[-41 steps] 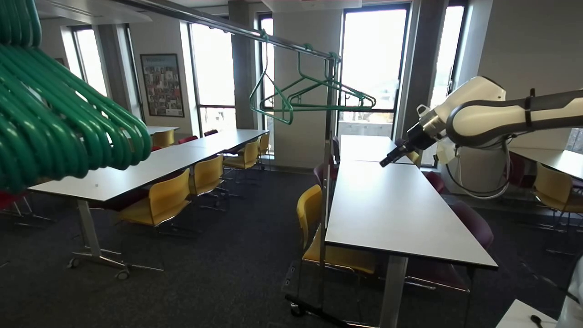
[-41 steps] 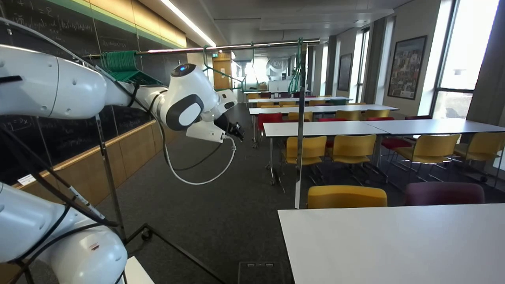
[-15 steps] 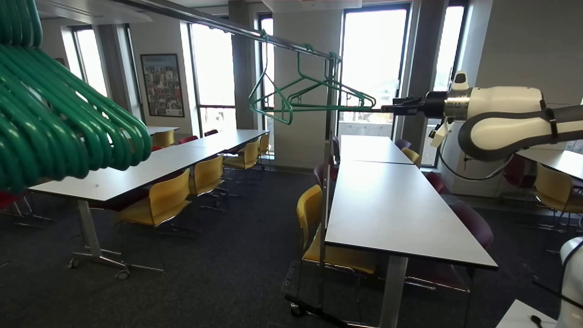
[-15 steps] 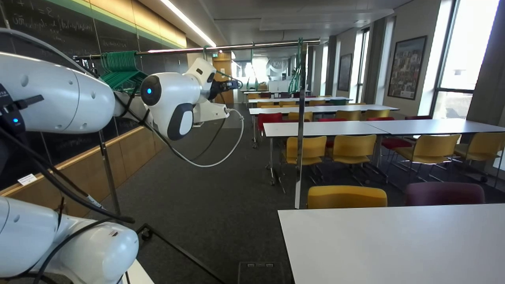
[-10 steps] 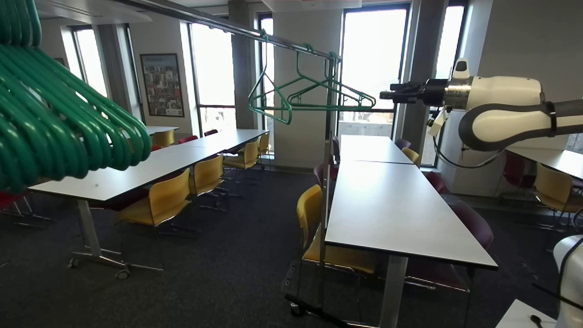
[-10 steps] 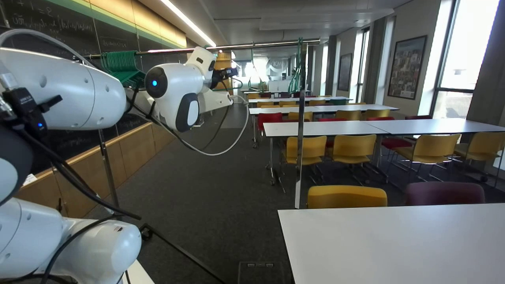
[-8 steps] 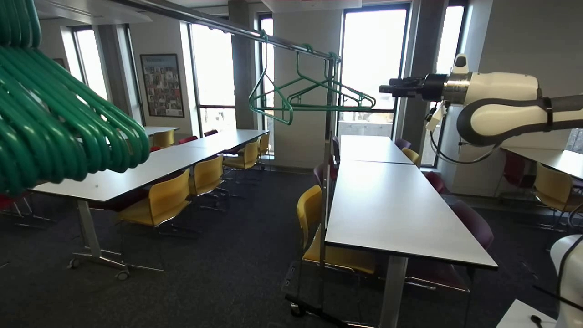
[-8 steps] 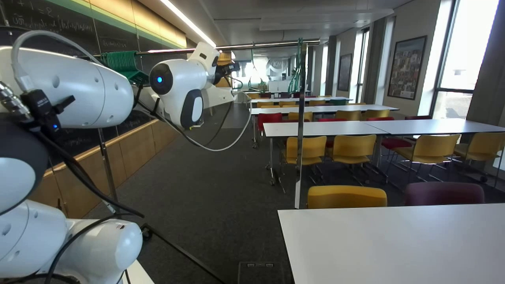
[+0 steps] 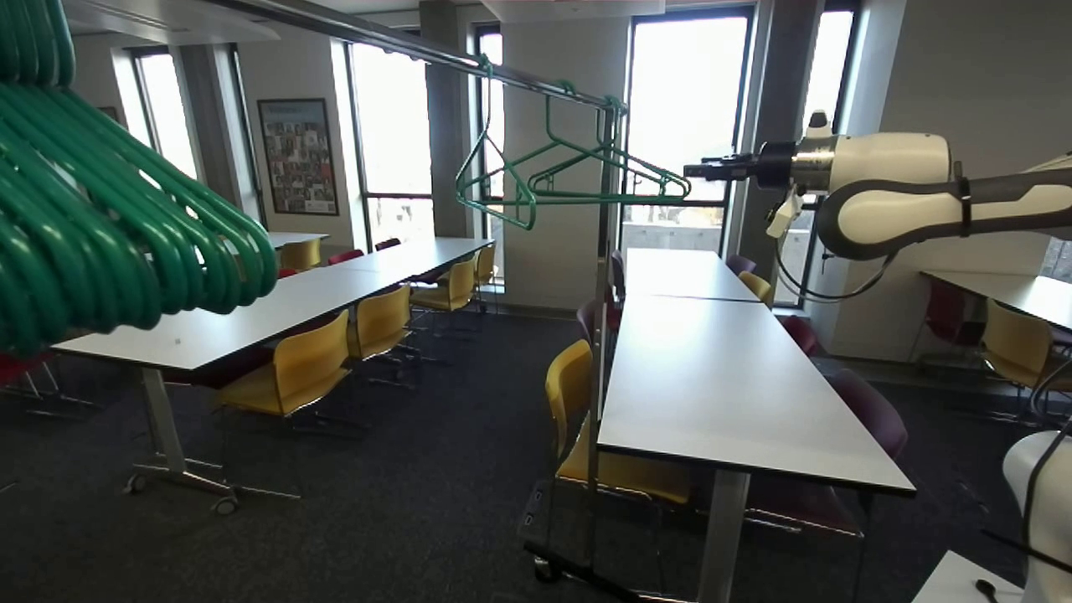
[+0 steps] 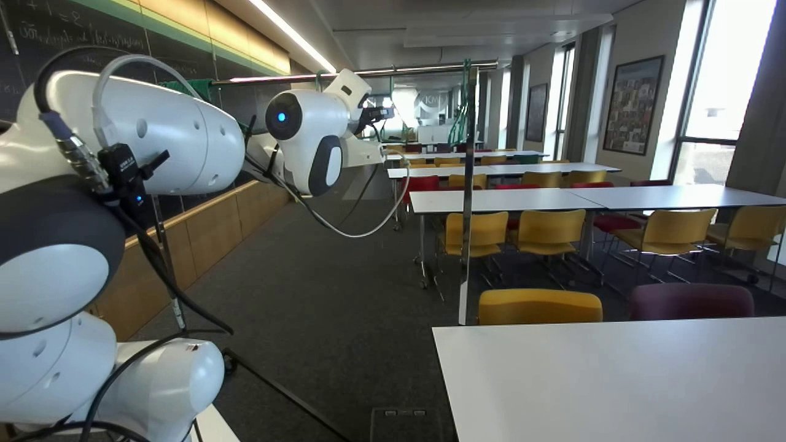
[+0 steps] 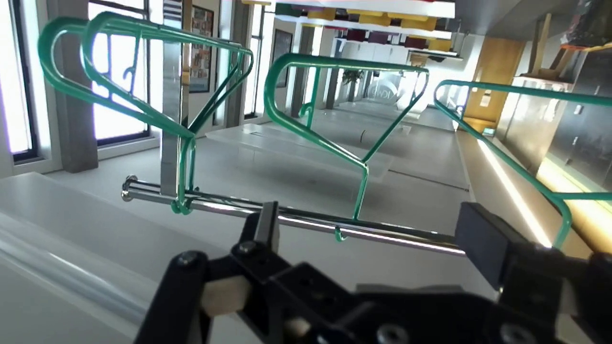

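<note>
Hangers (image 9: pixel 578 199), green, hang toward the far end of a metal rail (image 9: pixel 523 78) in an exterior view; a dense bunch (image 9: pixel 126 234) hangs at the rail's near end. The gripper (image 9: pixel 695 168) hovers lower than the rail's far end, near the hangers. In an exterior view, the white arm (image 10: pixel 178 147) hides part of the rail, and the gripper shows below it. In the wrist view, the fingers (image 11: pixel 483 246) are released, spread wide, the rail crossing behind them and one hanger (image 11: pixel 325 61) hooked on it between them.
</note>
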You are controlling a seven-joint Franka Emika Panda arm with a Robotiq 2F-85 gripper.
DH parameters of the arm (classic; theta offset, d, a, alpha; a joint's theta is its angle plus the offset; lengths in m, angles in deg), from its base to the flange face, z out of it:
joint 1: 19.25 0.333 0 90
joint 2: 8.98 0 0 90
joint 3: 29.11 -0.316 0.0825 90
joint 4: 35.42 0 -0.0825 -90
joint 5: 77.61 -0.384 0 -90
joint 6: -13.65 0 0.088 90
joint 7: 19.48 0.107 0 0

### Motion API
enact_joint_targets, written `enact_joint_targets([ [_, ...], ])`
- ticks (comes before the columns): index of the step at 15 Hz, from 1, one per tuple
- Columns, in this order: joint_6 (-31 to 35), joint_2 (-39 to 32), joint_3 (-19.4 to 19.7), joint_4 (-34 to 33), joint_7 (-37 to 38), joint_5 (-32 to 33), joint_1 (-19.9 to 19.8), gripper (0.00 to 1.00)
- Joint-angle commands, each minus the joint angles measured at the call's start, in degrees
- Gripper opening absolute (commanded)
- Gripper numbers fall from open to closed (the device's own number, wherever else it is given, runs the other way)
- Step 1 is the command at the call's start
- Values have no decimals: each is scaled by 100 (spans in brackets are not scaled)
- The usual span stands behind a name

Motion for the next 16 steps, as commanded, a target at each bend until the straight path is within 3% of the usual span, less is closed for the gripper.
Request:
enact_joint_targets([
  [1,-511,223,439,-344,-25,173,766,100],
  [4,-661,451,906,-503,-10,-50,1541,100],
  [7,-710,551,1205,-653,-55,-28,1886,100],
  [12,-807,544,1505,-981,-390,246,1839,100],
  [16,-1288,632,1832,-1330,-1051,544,1900,100],
])
